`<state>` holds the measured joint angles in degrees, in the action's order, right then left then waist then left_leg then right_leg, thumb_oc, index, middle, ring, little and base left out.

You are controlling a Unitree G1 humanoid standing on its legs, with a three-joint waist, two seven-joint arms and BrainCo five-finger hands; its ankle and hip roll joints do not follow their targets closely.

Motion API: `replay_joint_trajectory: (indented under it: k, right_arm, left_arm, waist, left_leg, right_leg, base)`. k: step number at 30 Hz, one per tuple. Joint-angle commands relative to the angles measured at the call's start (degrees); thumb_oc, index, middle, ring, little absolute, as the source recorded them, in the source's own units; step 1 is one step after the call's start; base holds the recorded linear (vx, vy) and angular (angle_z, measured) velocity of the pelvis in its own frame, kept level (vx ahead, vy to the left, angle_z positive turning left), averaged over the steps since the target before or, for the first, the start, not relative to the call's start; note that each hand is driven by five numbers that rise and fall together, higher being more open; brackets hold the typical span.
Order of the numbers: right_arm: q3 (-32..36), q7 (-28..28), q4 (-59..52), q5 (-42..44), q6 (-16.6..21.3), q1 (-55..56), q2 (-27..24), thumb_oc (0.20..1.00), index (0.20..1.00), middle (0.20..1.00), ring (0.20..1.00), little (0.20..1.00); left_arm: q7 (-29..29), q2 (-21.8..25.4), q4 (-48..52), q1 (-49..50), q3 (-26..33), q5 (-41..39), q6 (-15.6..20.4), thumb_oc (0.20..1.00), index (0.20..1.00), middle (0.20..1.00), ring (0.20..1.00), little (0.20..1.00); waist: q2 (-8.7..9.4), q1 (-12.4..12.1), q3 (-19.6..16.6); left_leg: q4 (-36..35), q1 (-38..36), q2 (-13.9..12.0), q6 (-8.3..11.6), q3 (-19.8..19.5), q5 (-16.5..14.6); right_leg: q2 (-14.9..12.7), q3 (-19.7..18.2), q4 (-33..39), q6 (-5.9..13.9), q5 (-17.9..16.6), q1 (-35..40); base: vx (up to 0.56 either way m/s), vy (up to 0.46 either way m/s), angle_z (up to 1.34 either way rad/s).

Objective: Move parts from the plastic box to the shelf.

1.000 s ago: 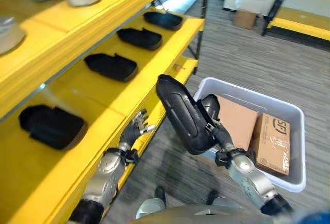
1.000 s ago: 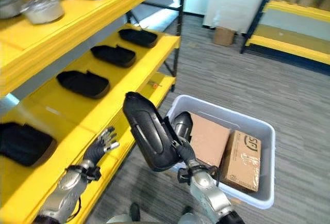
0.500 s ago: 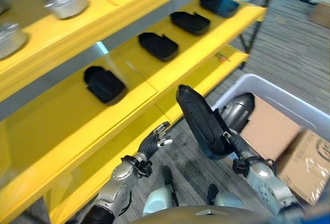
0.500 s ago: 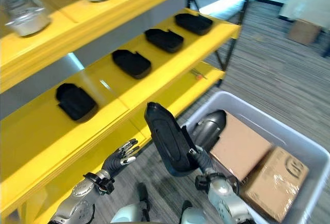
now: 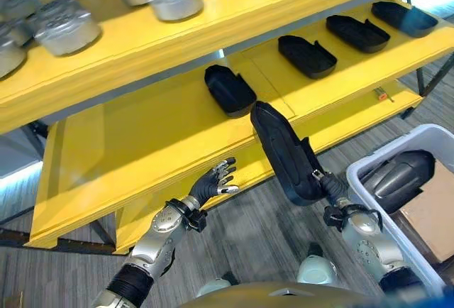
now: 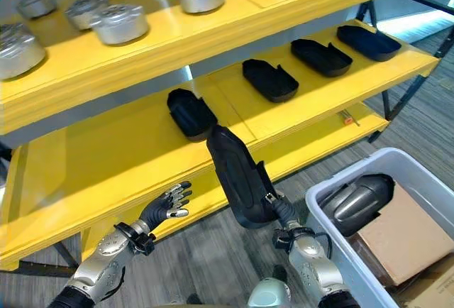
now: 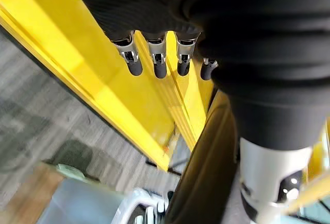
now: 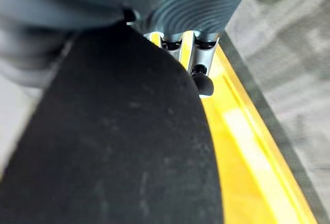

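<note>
The right hand (image 6: 289,224) gripped the long black part (image 6: 237,175) by its lower end, at frame center. It looked hard, smooth and slippery. The left hand (image 5: 215,182) hung open lower left, beside the yellow shelf (image 5: 142,148).

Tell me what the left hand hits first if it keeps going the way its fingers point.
Probably the front edge of the yellow shelf: the open left hand points at it from just below, though depth is hard to judge.

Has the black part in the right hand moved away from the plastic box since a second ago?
Yes. The black part was in front of the plastic box; now it is clear of it, beside the shelf edge.
</note>
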<state>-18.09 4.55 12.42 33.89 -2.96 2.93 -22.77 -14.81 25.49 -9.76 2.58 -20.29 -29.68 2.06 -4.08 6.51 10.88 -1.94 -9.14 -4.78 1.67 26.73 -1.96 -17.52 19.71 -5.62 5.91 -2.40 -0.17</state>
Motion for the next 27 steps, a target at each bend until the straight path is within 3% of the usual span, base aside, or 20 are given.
replay_joint_trajectory:
  k: [1,2,5,8,13,14,16,17,18,19,20,21,27]
  right_arm:
    - [-1.1,-1.9,-6.3,0.5,2.5,-3.0,0.2,0.2,0.2,0.2,0.2,0.2]
    - [-1.5,-1.8,-6.3,1.0,2.2,-3.3,0.7,0.2,0.2,0.2,0.2,0.2]
    - [-2.8,-2.5,-7.2,-0.2,2.6,-3.7,1.9,0.2,0.2,0.2,0.2,0.2]
    - [-3.7,-1.9,-7.5,-0.1,2.9,-4.1,2.6,0.2,0.2,0.2,0.2,0.2]
    - [-5.7,-0.8,-6.8,-0.9,3.6,-5.8,5.2,0.2,0.2,0.2,0.2,0.2]
    - [-6.0,-0.5,-6.5,-0.9,3.8,-6.1,5.7,0.2,0.2,0.2,0.2,0.2]
    - [-6.1,0.1,-8.2,0.2,4.0,-5.4,5.1,0.2,0.2,0.2,0.2,0.2]
    - [-5.7,-0.5,-8.5,0.8,3.9,-5.2,4.1,0.2,0.2,0.2,0.2,0.2]
    - [-5.3,-0.6,-8.5,1.2,3.8,-5.1,3.5,0.2,0.2,0.2,0.2,0.2]
    - [-4.8,0.1,-9.0,1.6,3.7,-4.6,2.9,0.2,0.2,0.2,0.2,0.2]
    - [-4.2,0.4,-9.2,2.4,3.7,-4.2,2.6,0.2,0.2,0.2,0.2,0.2]
    - [-3.6,0.4,-9.3,2.9,3.7,-3.9,2.5,0.2,0.2,0.2,0.2,0.2]
    - [-3.2,-1.7,-8.1,3.7,3.9,-3.7,4.0,0.2,0.2,0.2,0.2,0.2]
  left_arm:
    - [2.2,1.4,4.2,-0.4,3.6,1.8,3.3,1.0,1.0,1.0,1.0,1.0]
    - [2.4,1.7,4.6,0.0,3.9,2.8,3.8,1.0,1.0,1.0,1.0,1.0]
    - [2.4,2.4,5.0,1.0,5.0,3.8,5.1,1.0,1.0,1.0,1.0,1.0]
    - [3.0,2.8,4.5,0.8,5.2,3.7,5.7,1.0,1.0,1.0,1.0,1.0]
    - [0.0,1.5,4.5,2.0,5.3,2.3,6.8,1.0,1.0,1.0,1.0,1.0]
    - [-0.2,1.2,4.6,1.9,4.9,2.1,6.6,1.0,1.0,1.0,1.0,1.0]
    - [-0.6,1.0,4.1,0.4,3.0,1.9,4.5,1.0,1.0,1.0,1.0,1.0]
    - [0.9,0.3,3.6,0.0,1.2,2.3,3.8,1.0,1.0,1.0,1.0,1.0]
    - [1.8,-0.3,3.2,-0.3,0.2,2.1,3.5,1.0,1.0,1.0,1.0,1.0]
    - [3.3,-1.8,2.4,-1.0,-1.7,3.3,3.0,1.0,1.0,1.0,1.0,1.0]
    - [4.2,-2.2,1.6,-2.0,-2.9,5.2,4.6,1.0,1.0,1.0,1.0,1.0]
    - [4.3,-2.1,1.9,-2.7,-3.1,6.5,5.7,1.0,1.0,1.0,1.0,1.0]
    - [3.5,-2.2,4.2,-2.7,-3.1,5.5,4.7,1.0,1.0,1.0,1.0,1.0]
  waist:
    - [0.28,0.3,-0.5]
    - [0.71,-0.5,-0.7]
    - [1.07,-2.4,-0.8]
    - [1.35,-3.6,-0.7]
    - [1.83,-6.8,0.3]
    - [1.82,-6.7,0.5]
    - [2.88,-4.8,0.1]
    - [3.82,-3.9,-0.1]
    - [4.3,-3.3,-0.2]
    - [4.91,-1.7,-0.5]
    - [4.91,-0.6,-0.6]
    - [4.88,-0.1,-0.7]
    - [4.4,-0.8,-0.9]
  left_leg:
    - [1.6,-0.1,-8.2,3.27,-0.7,6.2]
    - [0.6,-0.5,-6.9,2.57,-1.1,4.6]
    - [-2.0,-1.3,-4.0,1.25,-1.5,4.0]
    - [-2.6,-0.8,-2.6,0.45,-1.9,3.6]
    - [-3.1,0.4,0.8,-1.33,-1.4,2.4]
    - [-3.1,0.6,1.2,-1.72,-1.6,2.0]
    - [-3.1,1.6,2.2,-2.59,-2.3,1.6]
    - [-3.1,1.7,3.0,-2.29,-3.3,1.2]
    - [-3.1,1.9,3.7,-2.14,-4.7,1.0]
    - [-3.1,3.3,5.1,-2.49,-7.2,1.5]
    - [-3.1,4.0,5.7,-2.73,-9.2,1.3]
    - [-3.1,4.3,5.8,-2.86,-9.9,1.2]
    - [-3.1,3.4,5.2,-2.65,-9.0,1.0]
  right_leg:
    - [5.0,1.5,-0.6,-2.01,6.2,7.0]
    - [4.0,1.6,0.1,-0.61,4.9,7.3]
    - [1.8,3.8,1.4,1.86,2.0,7.7]
    - [0.8,5.1,1.3,2.51,0.7,7.5]
    - [-2.6,9.4,-3.2,4.34,-4.6,4.0]
    - [-2.1,8.8,-4.2,4.36,-4.3,3.0]
    - [6.1,5.1,-2.3,2.49,1.8,2.5]
    - [10.5,3.1,1.7,1.16,2.6,3.1]
    - [12.6,0.5,5.1,0.58,1.7,3.5]
    - [15.4,-6.4,10.2,-0.53,-1.5,2.5]
    - [16.1,-11.2,10.6,-0.58,-2.2,1.4]
    - [16.0,-13.4,10.6,-0.42,-2.5,1.1]
    - [15.1,-11.4,10.5,-0.3,-2.0,2.4]
  base:
    - [0.03,0.5,0.31]
    - [0.03,0.502,0.23]
    - [-0.01,0.393,0.19]
    - [-0.04,0.252,0.13]
    - [-0.08,0.295,0.0]
    - [-0.04,0.176,-0.11]
    - [0.04,0.096,0.41]
    - [0.14,0.022,0.61]
    - [0.14,-0.027,0.85]
    - [0.12,-0.057,1.01]
    - [0.09,-0.091,1.24]
    - [0.08,-0.088,0.96]
    - [0.1,-0.133,0.44]
